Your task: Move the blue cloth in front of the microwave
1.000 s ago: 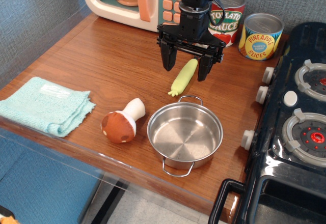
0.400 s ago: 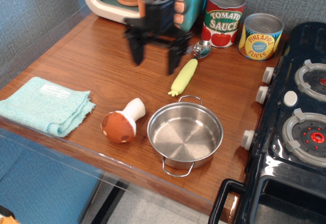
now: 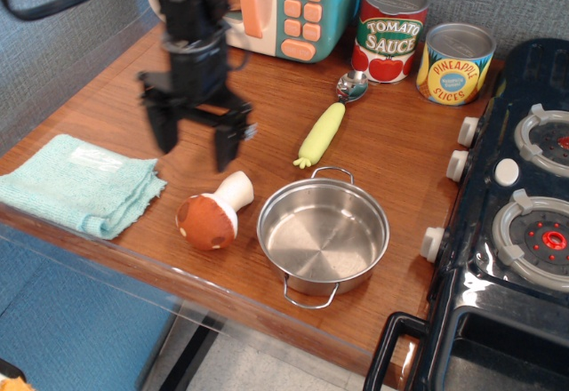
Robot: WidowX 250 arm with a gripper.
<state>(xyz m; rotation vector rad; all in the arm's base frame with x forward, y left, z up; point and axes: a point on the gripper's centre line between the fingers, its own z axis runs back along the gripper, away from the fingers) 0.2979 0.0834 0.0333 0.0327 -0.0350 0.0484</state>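
The blue cloth lies folded at the table's front left edge. The microwave stands at the back, cream with a teal panel and salmon-orange buttons and handle. My gripper is open and empty, its two black fingers pointing down above the wood. It hangs just right of the cloth and behind the toy mushroom, apart from both.
A toy mushroom lies beside a steel pot. A spoon with a yellow-green handle lies mid-table. Tomato sauce can and pineapple can stand at the back. A black toy stove fills the right.
My gripper has swept left and toward the front, from near the cans and spoon to beside the cloth. It stays open. The spoon's bowl, hidden before, now shows.
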